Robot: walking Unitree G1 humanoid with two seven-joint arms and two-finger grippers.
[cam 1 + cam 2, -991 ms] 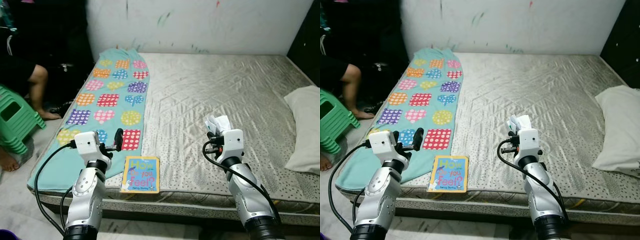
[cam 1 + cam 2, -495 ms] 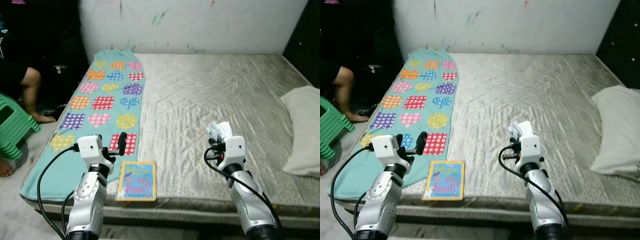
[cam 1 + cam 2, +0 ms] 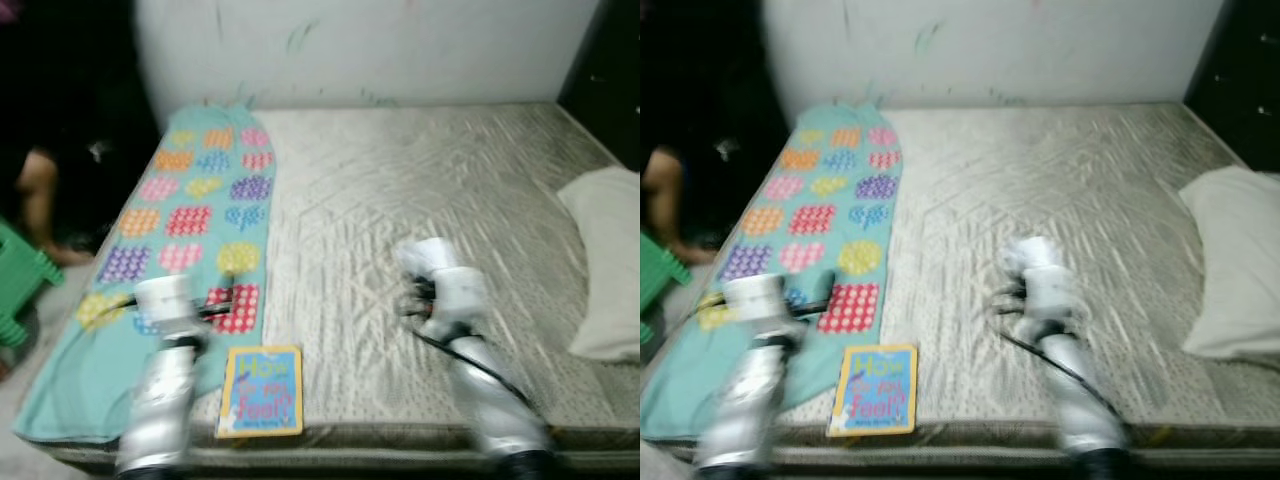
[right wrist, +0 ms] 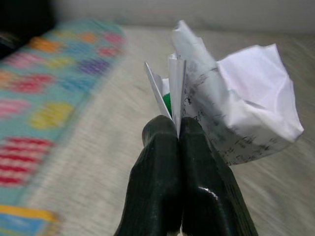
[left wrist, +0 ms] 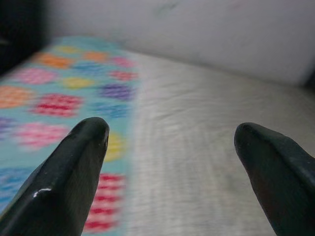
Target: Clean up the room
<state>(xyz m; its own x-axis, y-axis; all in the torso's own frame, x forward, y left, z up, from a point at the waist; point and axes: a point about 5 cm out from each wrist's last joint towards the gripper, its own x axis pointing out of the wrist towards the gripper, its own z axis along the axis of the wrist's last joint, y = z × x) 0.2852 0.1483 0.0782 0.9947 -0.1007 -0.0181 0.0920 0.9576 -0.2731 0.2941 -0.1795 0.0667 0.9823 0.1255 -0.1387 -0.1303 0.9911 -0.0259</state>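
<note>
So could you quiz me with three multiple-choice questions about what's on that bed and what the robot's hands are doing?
1. Where does the book lie?
A. at the near edge of the mattress, beside the blanket
B. on the pillow
C. against the wall

2. What is the blanket's ground colour?
A. red
B. teal
C. black

3. What state is the right gripper in?
A. wide open
B. shut on crumpled paper
C. shut on the book

Answers: 1 A, the book sits at the front edge next to the blanket. 2 B, teal with coloured hearts. 3 B, the fingers pinch the paper, while the left gripper is open.
</note>
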